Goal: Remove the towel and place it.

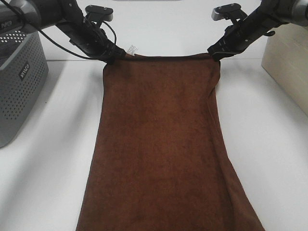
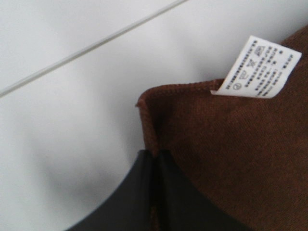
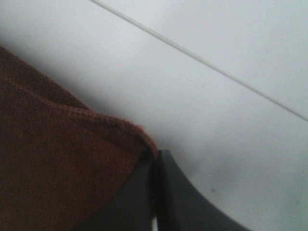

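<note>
Left tool (image 1: 112, 56) is clamped on the tagged far corner of the towel (image 1: 159, 144), right tool (image 1: 214, 52) clamped on the other. The cloth runs down the middle of the tabletop (image 1: 274, 134) toward its near edge. Best play, I'd say: lower both corners level, hem taut, then let go together.

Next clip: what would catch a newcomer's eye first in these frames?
A long dark reddish-brown towel dominates, spread down the middle of the white table. The left end effector and the right end effector each pinch one of its far corners, with a white tag next to the left grip. A grey perforated basket stands at the table's left edge.
</note>
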You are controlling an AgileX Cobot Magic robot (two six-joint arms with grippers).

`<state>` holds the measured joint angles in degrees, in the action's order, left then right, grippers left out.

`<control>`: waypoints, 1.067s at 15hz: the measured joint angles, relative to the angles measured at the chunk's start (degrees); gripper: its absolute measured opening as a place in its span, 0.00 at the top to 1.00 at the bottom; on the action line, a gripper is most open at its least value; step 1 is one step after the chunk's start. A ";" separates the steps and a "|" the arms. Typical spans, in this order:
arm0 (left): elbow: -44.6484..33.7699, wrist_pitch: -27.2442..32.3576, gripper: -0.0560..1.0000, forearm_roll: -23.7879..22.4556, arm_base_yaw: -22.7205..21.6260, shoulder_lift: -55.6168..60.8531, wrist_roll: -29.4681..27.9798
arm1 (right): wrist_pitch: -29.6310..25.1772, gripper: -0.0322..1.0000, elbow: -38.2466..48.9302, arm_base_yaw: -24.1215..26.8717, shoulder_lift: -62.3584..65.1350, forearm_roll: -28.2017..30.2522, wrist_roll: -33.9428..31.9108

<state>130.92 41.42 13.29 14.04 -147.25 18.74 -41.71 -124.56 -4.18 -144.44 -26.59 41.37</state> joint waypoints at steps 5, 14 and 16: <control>0.00 -6.82 0.95 -0.23 0.00 0.00 1.15 | 6.82 0.96 0.00 0.00 -0.17 -6.13 3.72; 0.00 -17.82 0.95 -0.46 0.00 -2.69 2.52 | 15.36 0.96 -0.11 0.00 -3.32 -10.66 7.79; 0.00 -19.77 0.95 -0.46 0.00 -3.44 2.52 | 16.33 0.96 -0.11 0.00 -3.95 -10.89 7.85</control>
<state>130.92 21.66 12.83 14.04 -150.69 21.26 -25.38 -124.68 -4.18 -148.40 -37.47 49.22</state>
